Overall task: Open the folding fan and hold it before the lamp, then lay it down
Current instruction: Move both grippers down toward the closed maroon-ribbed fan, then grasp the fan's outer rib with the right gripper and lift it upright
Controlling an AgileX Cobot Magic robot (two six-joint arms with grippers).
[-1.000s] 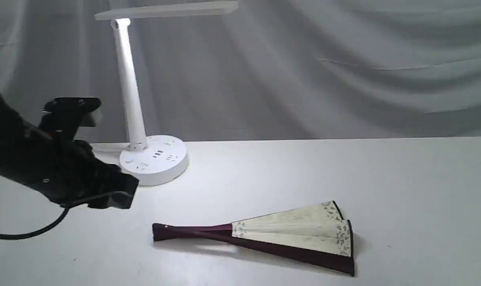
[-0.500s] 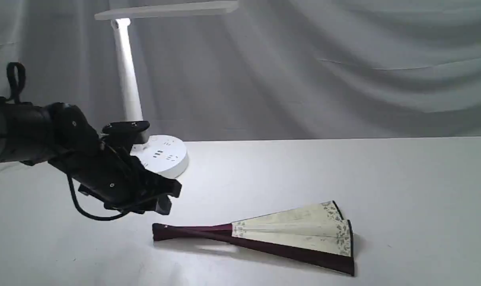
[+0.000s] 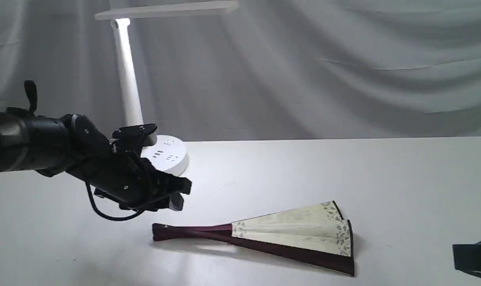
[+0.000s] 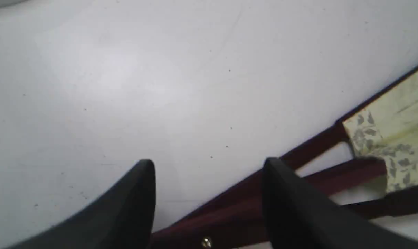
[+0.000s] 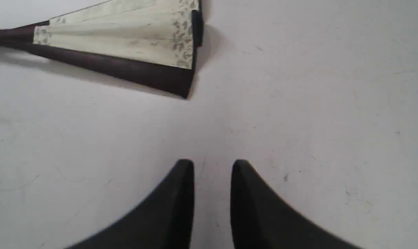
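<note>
The folding fan (image 3: 288, 234) lies partly spread on the white table, cream leaf to the right and maroon ribs running left to the pivot. My left gripper (image 3: 179, 195) hovers just above the pivot end. In the left wrist view the left gripper (image 4: 209, 166) is open, with the fan's maroon ribs (image 4: 316, 141) beyond one finger. The right gripper (image 5: 212, 164) hangs over bare table short of the fan (image 5: 119, 38), its jaws a narrow gap apart and empty. The white lamp (image 3: 127, 79) stands at the back left.
The lamp's round base (image 3: 167, 157) sits just behind my left arm. A dark part of the right arm (image 3: 475, 256) shows at the lower right corner. A grey draped cloth (image 3: 344, 67) closes off the back of the table (image 3: 304, 171).
My left arm has swung right and come over the fan's pivot end. The right arm has entered the lower right corner. The fan has not moved.
</note>
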